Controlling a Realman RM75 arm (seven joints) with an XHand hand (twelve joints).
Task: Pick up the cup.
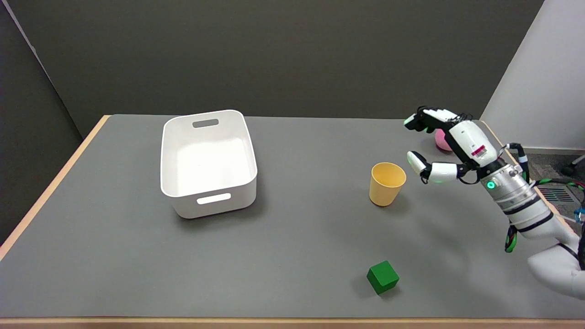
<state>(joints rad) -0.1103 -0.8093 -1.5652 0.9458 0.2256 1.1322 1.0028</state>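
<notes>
A yellow cup (386,183) stands upright on the grey table, right of centre. My right hand (436,144) hovers just to its right, a short gap away, with the thumb low near the cup's rim and the other fingers stretched out higher up. The hand is open and holds nothing.
A white bin (208,161) with handle slots sits left of centre. A green cube (382,277) lies near the front edge, below the cup. A pink object (441,140) is partly hidden behind my hand at the table's right edge (496,137).
</notes>
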